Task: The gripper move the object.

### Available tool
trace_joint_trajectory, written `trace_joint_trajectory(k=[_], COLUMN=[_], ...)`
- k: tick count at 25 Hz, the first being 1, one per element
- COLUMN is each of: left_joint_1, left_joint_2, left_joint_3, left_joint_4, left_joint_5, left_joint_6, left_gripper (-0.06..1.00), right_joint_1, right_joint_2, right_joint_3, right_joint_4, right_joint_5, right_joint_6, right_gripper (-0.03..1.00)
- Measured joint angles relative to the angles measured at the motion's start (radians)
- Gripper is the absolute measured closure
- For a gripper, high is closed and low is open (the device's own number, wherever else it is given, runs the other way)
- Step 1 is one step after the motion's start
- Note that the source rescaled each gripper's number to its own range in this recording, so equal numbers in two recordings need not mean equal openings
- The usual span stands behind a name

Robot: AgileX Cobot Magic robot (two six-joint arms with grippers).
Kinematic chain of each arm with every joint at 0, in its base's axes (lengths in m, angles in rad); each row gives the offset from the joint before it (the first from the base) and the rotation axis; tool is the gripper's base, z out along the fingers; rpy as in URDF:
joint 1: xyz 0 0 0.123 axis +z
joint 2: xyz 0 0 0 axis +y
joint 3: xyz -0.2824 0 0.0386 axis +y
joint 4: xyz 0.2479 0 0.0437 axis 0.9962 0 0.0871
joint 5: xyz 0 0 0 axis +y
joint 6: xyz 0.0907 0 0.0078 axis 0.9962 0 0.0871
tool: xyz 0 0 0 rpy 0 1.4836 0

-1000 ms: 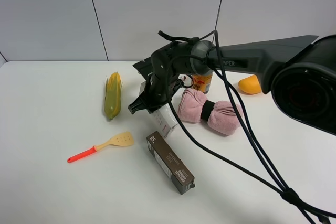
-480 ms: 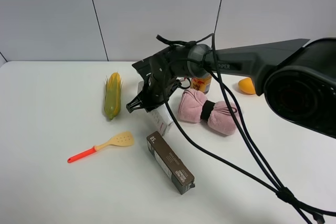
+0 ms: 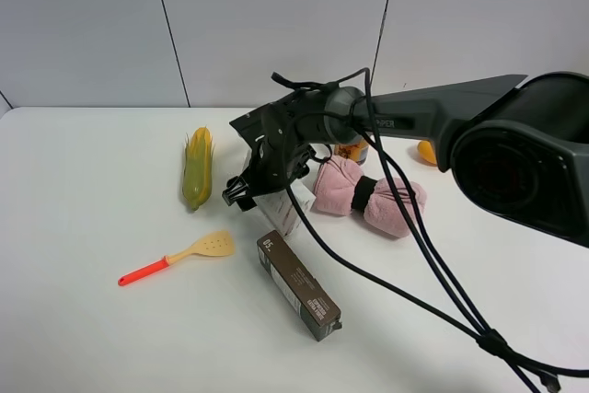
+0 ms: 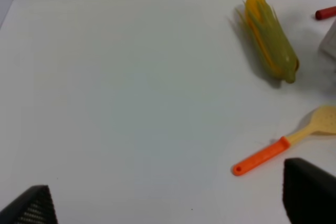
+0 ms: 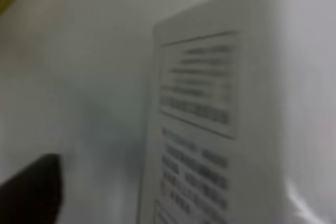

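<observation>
The white carton lies slanted on the white table between the corn and the pink towel. My right gripper, a black claw on a thick dark grey arm, reaches across the middle and sits on the carton's upper half, opening. The right wrist view is filled by the blurred carton face with grey print, with one dark fingertip beside it. My left gripper is open over bare table, apart from everything.
A dark brown carton marked "05" lies just in front of the white carton. A spatula with an orange handle lies to the front left. A can and an orange object stand behind the towel. Black cables hang across the right side.
My right gripper has come down a little and is opening, and the white carton has stayed about where it was. Nothing else has moved.
</observation>
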State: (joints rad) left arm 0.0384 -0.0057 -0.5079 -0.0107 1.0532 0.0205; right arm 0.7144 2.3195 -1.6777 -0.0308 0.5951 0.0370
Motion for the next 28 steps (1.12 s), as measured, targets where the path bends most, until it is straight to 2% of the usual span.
trace_joint_trajectory(k=[2, 5, 17, 28], left_joint_1=[0.0, 0.0, 0.0, 0.0], left_joint_2=[0.0, 0.0, 0.0, 0.0], left_joint_3=[0.0, 0.0, 0.0, 0.0], left_joint_4=[0.0, 0.0, 0.0, 0.0], left_joint_5=[0.0, 0.0, 0.0, 0.0], left_joint_6=[0.0, 0.0, 0.0, 0.0], left_gripper=[-0.06, -0.06, -0.06, -0.06], right_joint_1=[0.0, 0.0, 0.0, 0.0], right_joint_2=[0.002, 0.003, -0.034, -0.048], right_joint_3=[0.001, 0.001, 0.003, 0.005], right_joint_4=[-0.001, -0.001, 0.003, 0.041], right_joint_5=[0.0, -0.001, 0.003, 0.062], right_joint_6=[0.0, 0.0, 0.0, 0.0], right_gripper=[0.03, -0.02, -0.03, -0.03])
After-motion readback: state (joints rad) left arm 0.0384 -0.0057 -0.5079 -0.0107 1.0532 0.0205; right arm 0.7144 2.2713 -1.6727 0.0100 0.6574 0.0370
